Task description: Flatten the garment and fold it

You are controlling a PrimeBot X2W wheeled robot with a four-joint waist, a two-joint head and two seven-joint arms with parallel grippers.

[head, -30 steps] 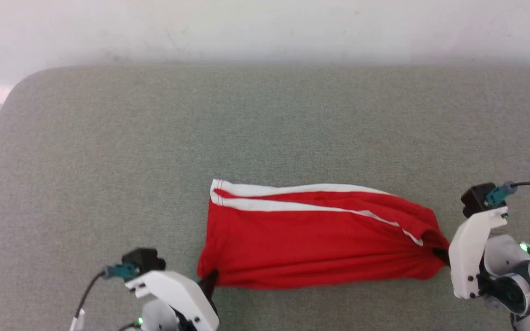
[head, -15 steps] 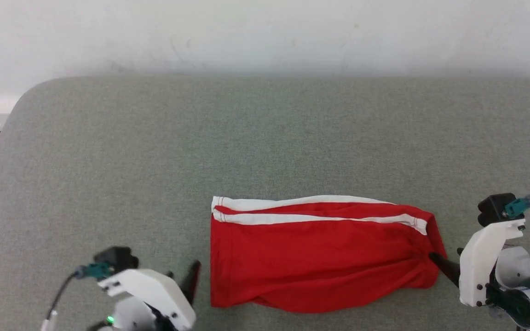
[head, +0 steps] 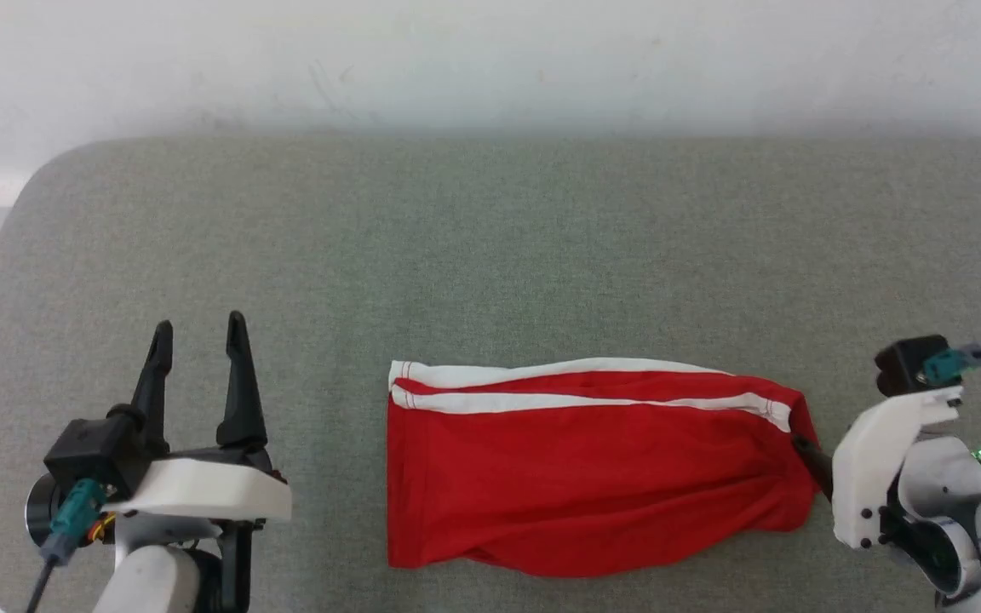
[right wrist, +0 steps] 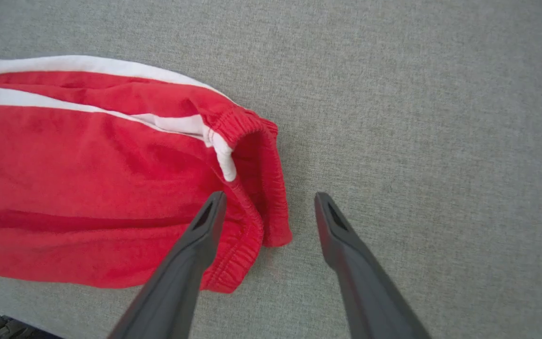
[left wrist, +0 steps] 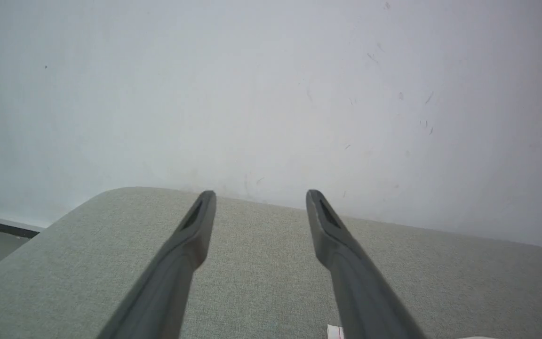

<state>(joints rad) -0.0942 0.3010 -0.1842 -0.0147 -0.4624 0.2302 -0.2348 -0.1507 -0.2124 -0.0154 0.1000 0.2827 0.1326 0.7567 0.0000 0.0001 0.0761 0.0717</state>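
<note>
— How does the left claw (head: 201, 322) stand?
— Its jaws are spread wide with nothing between them. It hangs over bare bench (head: 490, 247), fingers pointing towards the pale wall (head: 490, 60), well apart from the cloth.
— And the right claw (right wrist: 271, 195)?
— Spread too, gripping nothing. One finger lies over the gathered red end of the garment (head: 593, 477), the other over bare bench just beside it. Whether that finger touches the fabric I cannot tell.
— Where is the garment?
— On the bench, towards the near edge, between the two claws and much closer to the right one. It lies flat as a long red band, two white stripes running along its far edge, with some creases along the near edge.
</note>
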